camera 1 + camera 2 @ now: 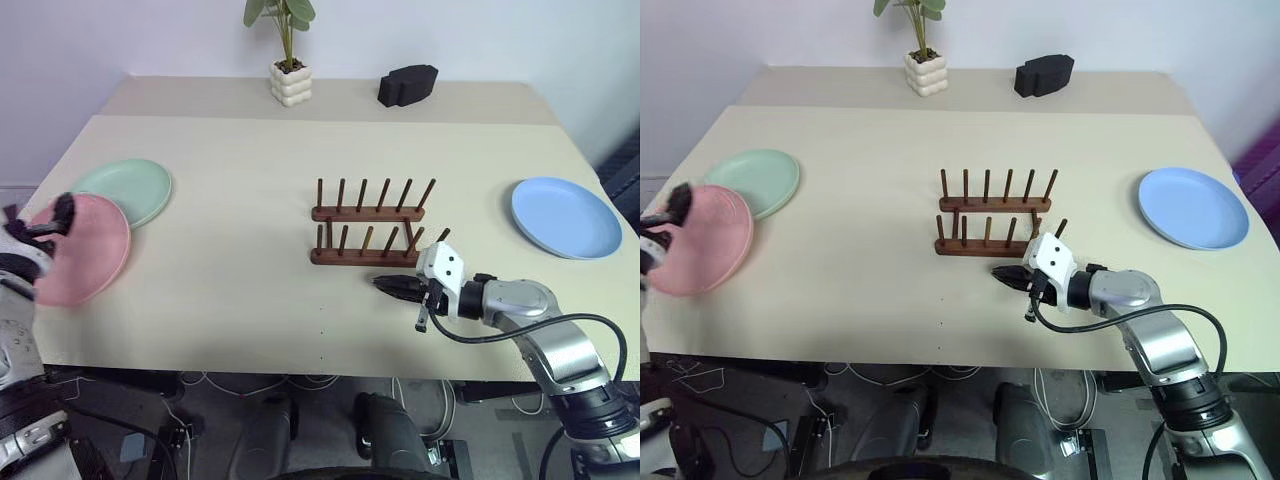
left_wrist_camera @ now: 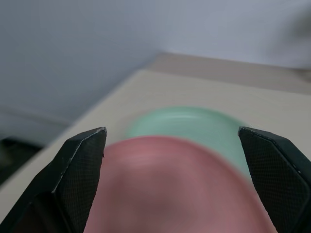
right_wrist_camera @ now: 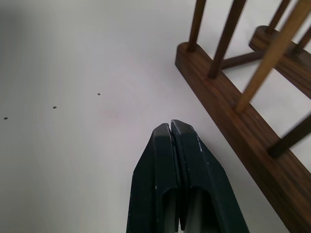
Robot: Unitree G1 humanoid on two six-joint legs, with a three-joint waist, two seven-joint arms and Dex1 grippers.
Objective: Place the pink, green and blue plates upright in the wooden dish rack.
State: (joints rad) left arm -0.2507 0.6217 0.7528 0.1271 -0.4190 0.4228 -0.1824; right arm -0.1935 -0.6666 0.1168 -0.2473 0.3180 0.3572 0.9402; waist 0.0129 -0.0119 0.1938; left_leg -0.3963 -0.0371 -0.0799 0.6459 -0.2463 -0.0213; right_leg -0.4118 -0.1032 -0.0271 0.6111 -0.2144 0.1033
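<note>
The left gripper (image 2: 172, 179), spread wide and empty, faces the pink plate (image 1: 80, 250). Close squarely on its rim. The right gripper (image 3: 171, 133) is pinched shut, empty.

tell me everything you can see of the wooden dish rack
The wooden dish rack is small, dark reddish-brown wood: two parallel base rails, each with a row of thin upright pegs. It stands near the middle of the table and holds no plates. The shut right gripper sits just in front of its near rail, not touching it.
</note>
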